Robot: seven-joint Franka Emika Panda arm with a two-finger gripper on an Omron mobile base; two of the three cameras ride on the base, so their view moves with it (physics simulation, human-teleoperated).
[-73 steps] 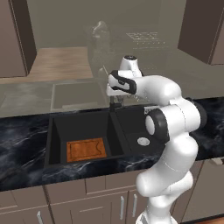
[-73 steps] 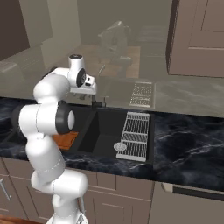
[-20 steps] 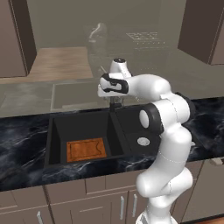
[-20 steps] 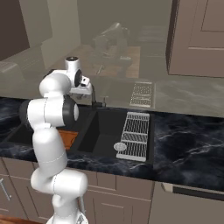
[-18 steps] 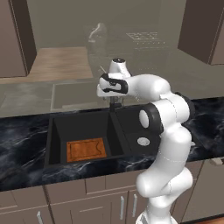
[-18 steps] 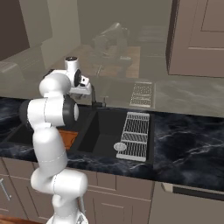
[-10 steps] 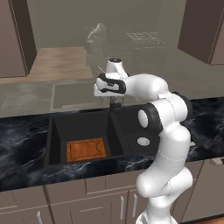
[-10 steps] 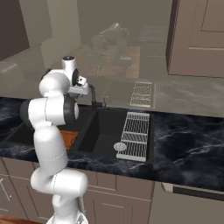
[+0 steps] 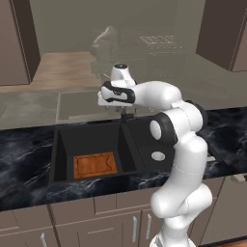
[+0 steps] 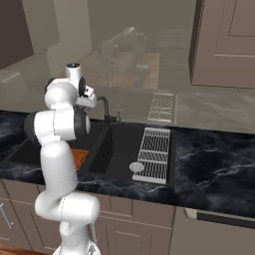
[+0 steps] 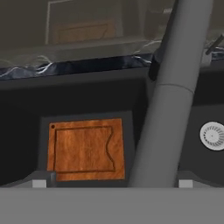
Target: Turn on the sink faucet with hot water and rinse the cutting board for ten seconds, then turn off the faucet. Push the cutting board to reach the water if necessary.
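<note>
You are looking at a wide matte-black double-basin sink (image 9: 62,144) set into a dark marbled stone countertop (image 9: 24,154), and everything here is placed against that sink. Its large deep basin is holding 1 thing: the flat rectangular orange-brown wooden cutting board (image 9: 95,165), which is lying flat on the basin floor toward the front edge of the sink. In the hand view the board (image 11: 85,148) is showing a darker groove running just inside its edge.

The shallower basin is carrying a round silver drain (image 10: 136,167) in its floor, and a silver wire rack (image 10: 155,153) is lying over it, reaching from the back rim of the sink to the front rim.

The slim matte-black gooseneck faucet (image 10: 104,107) is standing on the back rim of the sink, near the divider between the 2 basins. In the hand view its spout (image 11: 168,96) is crossing the picture as a thick grey bar, between the board and the drain (image 11: 212,134).

The white arm's two-finger gripper (image 9: 107,100) is hovering above the back of the sink, right at the faucet. Its fingers are spread wide; their tips (image 11: 39,180) are standing far apart on either side of the spout and are pinching nothing. Whether a finger is touching the faucet, you cannot tell.
</note>
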